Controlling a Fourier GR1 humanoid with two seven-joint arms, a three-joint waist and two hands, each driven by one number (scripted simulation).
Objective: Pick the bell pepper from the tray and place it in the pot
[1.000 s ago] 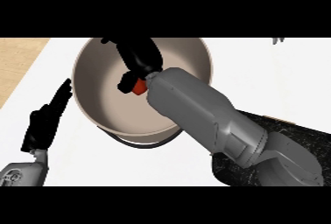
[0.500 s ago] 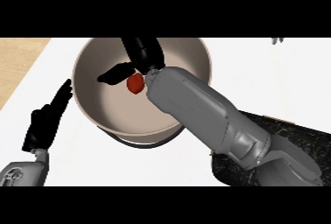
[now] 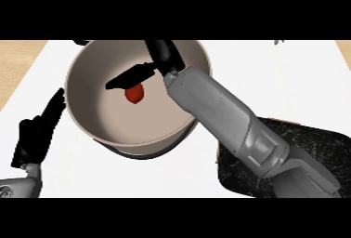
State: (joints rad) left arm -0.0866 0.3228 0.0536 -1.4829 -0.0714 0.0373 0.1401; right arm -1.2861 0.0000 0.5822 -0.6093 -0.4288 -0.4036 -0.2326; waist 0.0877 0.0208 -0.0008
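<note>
The red bell pepper lies inside the beige pot, on its floor left of centre. My right hand hovers over the pot just above and to the right of the pepper. It is open, with the thumb stretched out left over the pepper and the fingers pointing toward the far rim; nothing is held. The right forearm crosses the pot's right side and hides part of its rim. My left hand rests open outside the pot's left wall, fingers up.
The black speckled tray sits at the lower right, mostly under my right forearm. The pot stands on a white counter, with a wooden surface at the far left.
My right hand opened and let go of the pepper, which now lies on the pot's floor. The hand's fingers drew up toward the far rim. The left hand has not moved.
</note>
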